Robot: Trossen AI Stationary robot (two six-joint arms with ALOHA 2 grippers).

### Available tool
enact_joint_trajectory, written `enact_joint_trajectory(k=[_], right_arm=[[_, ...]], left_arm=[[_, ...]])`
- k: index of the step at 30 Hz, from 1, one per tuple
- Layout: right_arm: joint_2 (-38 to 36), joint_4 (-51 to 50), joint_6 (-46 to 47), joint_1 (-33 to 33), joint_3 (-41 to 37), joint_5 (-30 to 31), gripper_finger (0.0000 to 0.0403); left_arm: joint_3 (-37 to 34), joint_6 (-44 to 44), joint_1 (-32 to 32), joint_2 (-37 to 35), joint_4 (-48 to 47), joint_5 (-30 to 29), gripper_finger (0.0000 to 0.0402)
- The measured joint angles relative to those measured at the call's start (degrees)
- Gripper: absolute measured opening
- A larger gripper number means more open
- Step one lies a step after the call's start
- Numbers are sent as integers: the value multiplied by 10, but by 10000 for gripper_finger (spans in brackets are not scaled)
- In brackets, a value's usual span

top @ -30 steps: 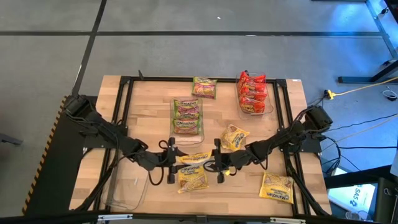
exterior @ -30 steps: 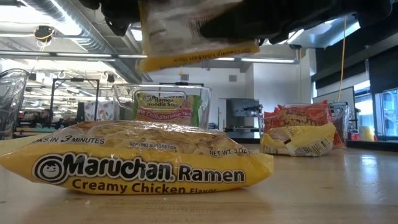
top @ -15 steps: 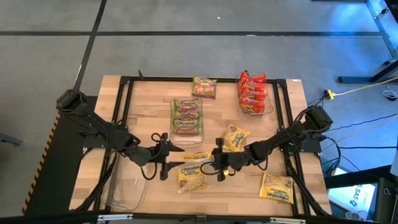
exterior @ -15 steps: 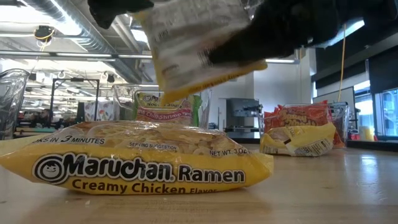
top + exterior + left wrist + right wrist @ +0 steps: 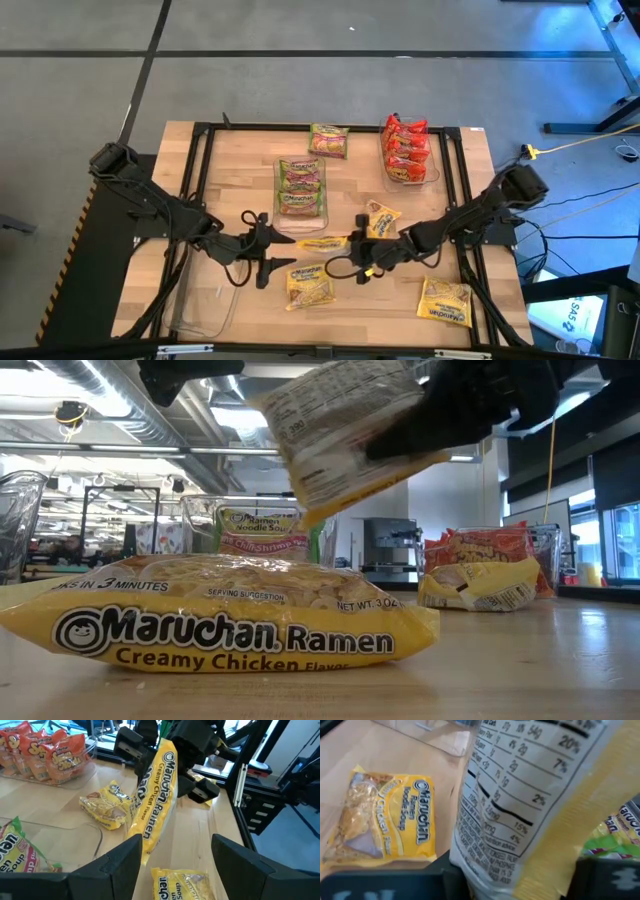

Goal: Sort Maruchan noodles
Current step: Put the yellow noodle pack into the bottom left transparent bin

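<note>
Your right pincer (image 5: 352, 268) grips a yellow packet (image 5: 322, 243) up off the tabletop (image 5: 230, 170); your left pincer (image 5: 270, 253) waits wide open just beside it; another yellow packet (image 5: 310, 287) lies below them.

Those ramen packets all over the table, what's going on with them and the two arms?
The robot is sorting noodle packets by colour. The right gripper holds a yellow packet up off the table, while the left gripper is open beside it, holding nothing. Red packets already fill one clear bin and green packets another bin. One green packet and three yellow ones lie loose on the table.
</note>
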Motion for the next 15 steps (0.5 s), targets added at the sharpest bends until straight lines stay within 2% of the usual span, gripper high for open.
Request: enact_joint_trajectory(k=[10, 15], right_arm=[[-9, -16, -29, 3, 0, 12, 109], [-17, -16, -91, 36, 5, 95, 109]], left_arm=[[0, -26, 0, 0, 18, -6, 232], [-1, -60, 0, 14, 29, -10, 232]])
